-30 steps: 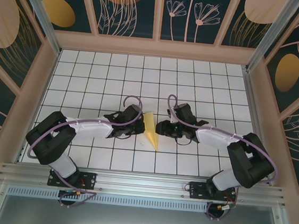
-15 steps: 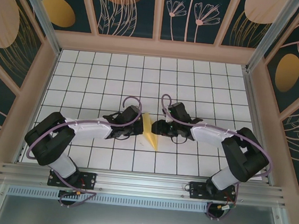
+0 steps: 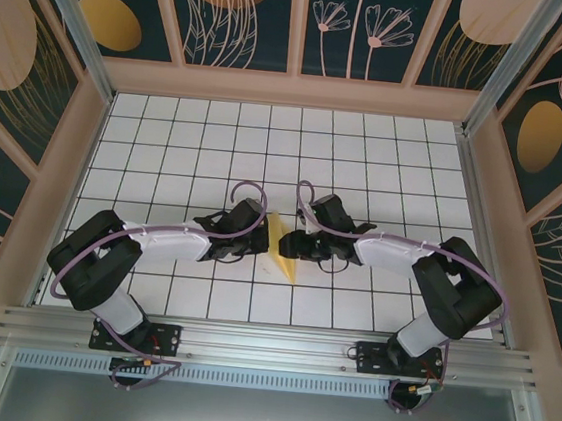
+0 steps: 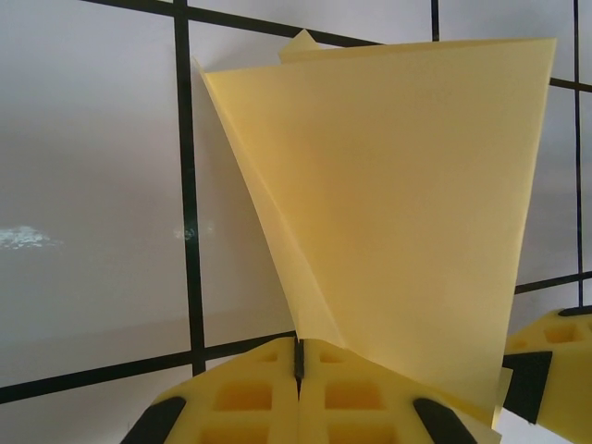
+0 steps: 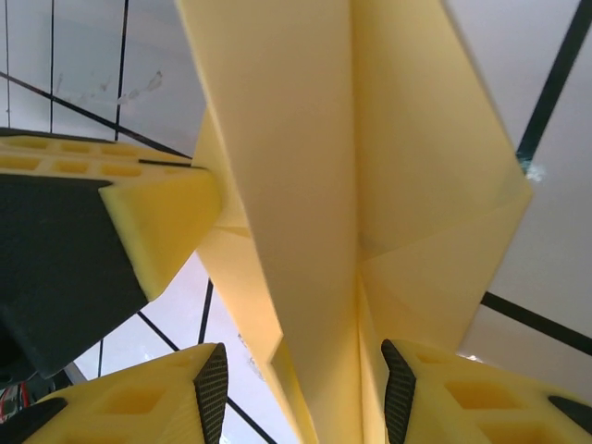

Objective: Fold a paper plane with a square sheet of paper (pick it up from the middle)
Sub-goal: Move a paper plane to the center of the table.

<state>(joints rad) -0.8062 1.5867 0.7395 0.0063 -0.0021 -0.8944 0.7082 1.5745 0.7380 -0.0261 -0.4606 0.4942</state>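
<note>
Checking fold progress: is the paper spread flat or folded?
Folded: the paper shows overlapping creased layers, pinched in the left gripper.

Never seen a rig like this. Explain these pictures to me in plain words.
These are two robot arms bolted to the near edge of a white tiled table: the left arm and the right arm. Each ends in a two-fingered pincer. The wide picture comes from a fixed camera above and behind them. The two close-ups come from a camera on each wrist, looking along its own yellow-padded fingers. Between the arms is a partly folded sheet of yellow paper. The left pincer is shut on one edge of the paper. The right pincer is open, with one finger on either side of the paper's centre fold.
</note>
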